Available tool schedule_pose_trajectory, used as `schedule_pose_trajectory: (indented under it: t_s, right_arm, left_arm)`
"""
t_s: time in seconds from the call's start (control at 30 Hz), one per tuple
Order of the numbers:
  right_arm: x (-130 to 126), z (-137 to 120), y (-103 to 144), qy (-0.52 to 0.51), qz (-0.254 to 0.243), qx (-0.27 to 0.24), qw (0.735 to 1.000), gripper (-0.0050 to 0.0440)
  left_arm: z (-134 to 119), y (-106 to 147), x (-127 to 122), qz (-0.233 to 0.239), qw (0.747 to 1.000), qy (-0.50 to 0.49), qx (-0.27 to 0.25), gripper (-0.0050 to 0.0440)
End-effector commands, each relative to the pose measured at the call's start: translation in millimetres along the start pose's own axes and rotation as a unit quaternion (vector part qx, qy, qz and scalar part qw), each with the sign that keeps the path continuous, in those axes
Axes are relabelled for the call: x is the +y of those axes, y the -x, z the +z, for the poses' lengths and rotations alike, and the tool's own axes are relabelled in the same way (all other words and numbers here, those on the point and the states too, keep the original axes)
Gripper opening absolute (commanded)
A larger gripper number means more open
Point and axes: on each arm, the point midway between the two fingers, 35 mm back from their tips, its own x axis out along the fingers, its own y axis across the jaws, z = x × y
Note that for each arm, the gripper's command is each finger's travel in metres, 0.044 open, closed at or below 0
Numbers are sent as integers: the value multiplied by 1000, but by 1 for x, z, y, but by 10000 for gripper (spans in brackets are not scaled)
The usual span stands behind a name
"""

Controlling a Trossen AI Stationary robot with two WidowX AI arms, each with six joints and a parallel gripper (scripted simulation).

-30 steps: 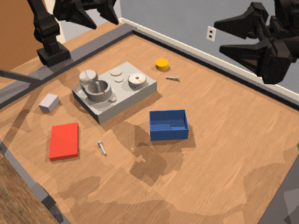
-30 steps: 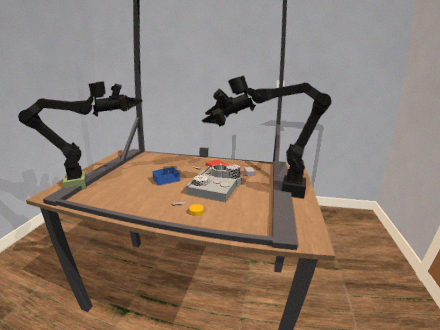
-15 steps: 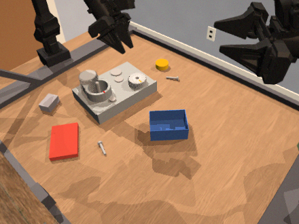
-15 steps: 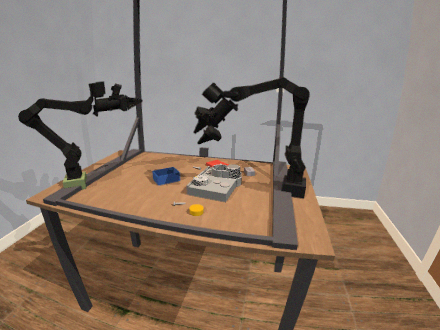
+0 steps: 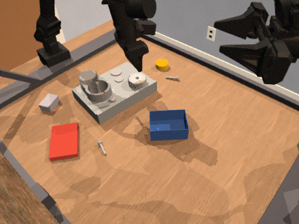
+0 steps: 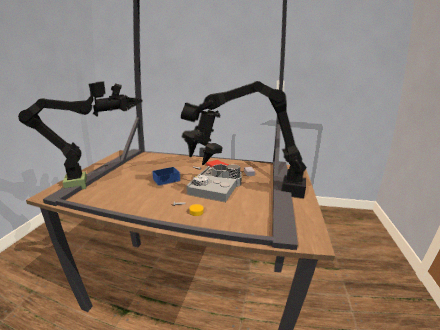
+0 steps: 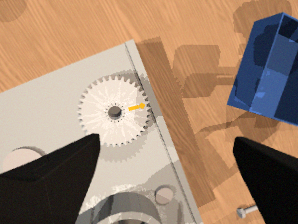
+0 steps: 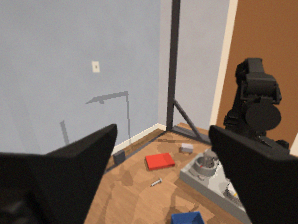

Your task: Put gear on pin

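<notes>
The loose white gear (image 5: pixel 136 81) with an orange arrow lies flat on the right end of the grey fixture plate (image 5: pixel 113 91). In the left wrist view the gear (image 7: pixel 115 111) is straight below the camera, and its arrow points toward the plate's edge. The thin pin (image 5: pixel 98 85) stands inside the grey collar (image 5: pixel 100 93), which has a red mark (image 5: pixel 104 91). My left gripper (image 5: pixel 136 65) hangs open and empty just above the gear; its fingers do not touch it. My right gripper (image 5: pixel 219 37) is open and empty, high above the table's far right.
A blue open bin (image 5: pixel 168 124) sits in front of the plate. A red flat block (image 5: pixel 64 140), a small grey box (image 5: pixel 49 102), a yellow disc (image 5: pixel 162 64) and two loose bolts (image 5: pixel 172 78) (image 5: pixel 102 148) lie around. A grey toothed cylinder stands beside the collar.
</notes>
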Motion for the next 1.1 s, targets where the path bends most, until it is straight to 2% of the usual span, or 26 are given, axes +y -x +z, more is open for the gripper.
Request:
schedule_pose_trajectory:
  t_s: [0.0,0.1,0.27,0.83,1.07]
  right_arm:
    - [0,8,1,0,0,-10,1000,400]
    - [0,8,1,0,0,-10,1000,400]
    - [0,8,1,0,0,-10,1000,400]
    - [0,8,1,0,0,-10,1000,400]
    - [0,8,1,0,0,-10,1000,400]
  left_arm:
    - [9,-14,13,54,996,68,34,375]
    - [8,-23,22,85,990,98,55,375]
    - [8,-27,27,100,987,111,63,375]
    - [7,-22,23,90,989,102,56,375]
    - [6,-36,27,94,989,103,58,375]
